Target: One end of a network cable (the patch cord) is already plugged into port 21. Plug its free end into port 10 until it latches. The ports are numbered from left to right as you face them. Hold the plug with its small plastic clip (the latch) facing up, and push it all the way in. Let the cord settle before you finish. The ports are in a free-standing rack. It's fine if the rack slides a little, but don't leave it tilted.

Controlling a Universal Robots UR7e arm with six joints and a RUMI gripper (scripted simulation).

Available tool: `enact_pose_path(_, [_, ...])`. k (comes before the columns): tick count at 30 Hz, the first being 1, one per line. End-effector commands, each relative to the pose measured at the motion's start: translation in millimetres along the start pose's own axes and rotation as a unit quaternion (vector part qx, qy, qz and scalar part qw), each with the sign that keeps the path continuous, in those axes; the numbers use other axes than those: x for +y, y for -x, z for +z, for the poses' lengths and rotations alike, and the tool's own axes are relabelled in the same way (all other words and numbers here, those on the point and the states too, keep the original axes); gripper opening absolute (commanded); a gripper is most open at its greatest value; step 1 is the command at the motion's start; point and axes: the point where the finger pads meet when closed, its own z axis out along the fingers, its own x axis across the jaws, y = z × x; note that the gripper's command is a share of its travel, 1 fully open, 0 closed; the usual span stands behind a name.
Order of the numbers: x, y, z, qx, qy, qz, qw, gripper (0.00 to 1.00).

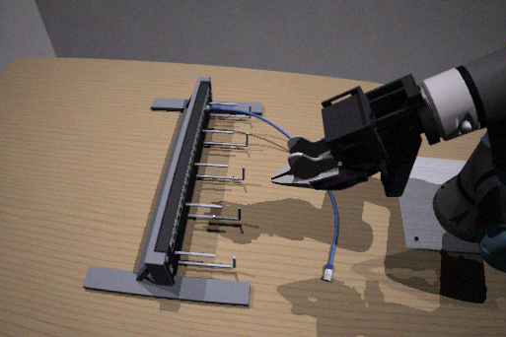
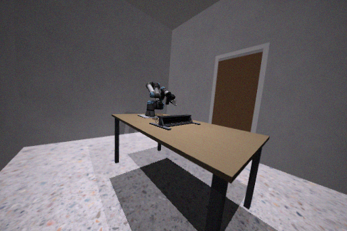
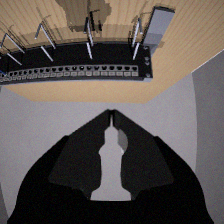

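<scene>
Right now the gripper (image 1: 283, 177) hangs above the table, fingers pressed together on nothing, while the free plug (image 1: 327, 272) lies on the wood well apart from the rack (image 1: 178, 182), so I'd say: spread first, descend squarely, clip up.

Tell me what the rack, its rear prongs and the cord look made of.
Rack: matte grey with a black face, probably painted metal or plastic. Prongs: thin, bright and shiny, likely bare metal. Cord: smooth blue jacket, likely plastic or rubber, ending in a pale, clear-looking plug lying on the wood-grain table.
</scene>
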Motion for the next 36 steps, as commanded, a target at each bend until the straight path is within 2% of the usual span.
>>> enact_pose_path(1, [1,0,-0.5,-0.001,0.004,0.003,1.0,0.0])
enact_pose_path(19, [1,0,2.6,-0.002,0.004,0.003,1.0,0.0])
enact_pose_path(36, [2,0,18.7,-0.002,0.004,0.003,1.0,0.0])
